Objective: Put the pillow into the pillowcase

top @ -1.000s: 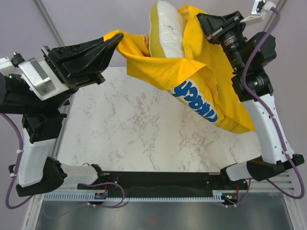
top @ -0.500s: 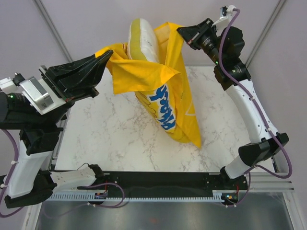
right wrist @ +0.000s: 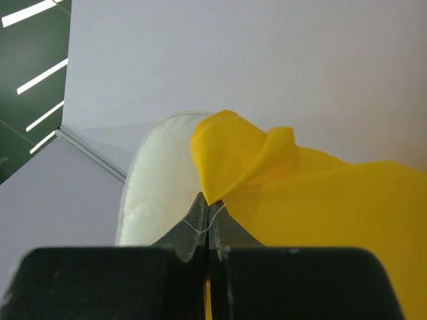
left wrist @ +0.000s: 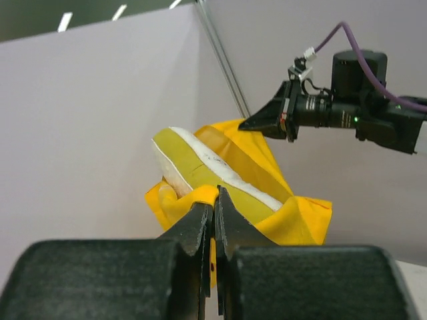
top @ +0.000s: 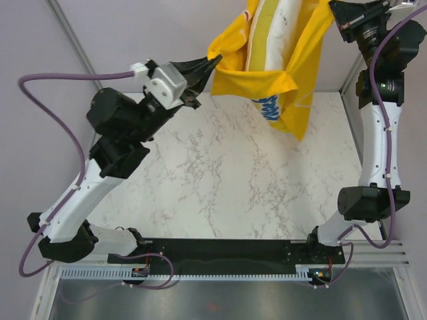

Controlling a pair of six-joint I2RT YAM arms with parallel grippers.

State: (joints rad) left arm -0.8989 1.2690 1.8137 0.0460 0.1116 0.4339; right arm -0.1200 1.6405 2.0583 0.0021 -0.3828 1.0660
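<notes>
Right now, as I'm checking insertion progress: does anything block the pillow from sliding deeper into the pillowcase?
Nothing visible does. The pillow sits partly inside the pillowcase, whose mouth is held open in the air, with the left gripper and the right gripper each pinching an edge.

**Top view.** The left gripper (top: 213, 62) pinches the left corner of the pillowcase (top: 247, 83). The right gripper (top: 335, 13) is closed on its right edge, close to the upper frame border. The yellow case hangs spread between the two arms, over the far part of the marble table (top: 200, 173). Blue lettering (top: 269, 105) shows on its lower fold. The pillow (top: 283, 30) stands on edge inside the open mouth, its top cut off by the frame.
</notes>
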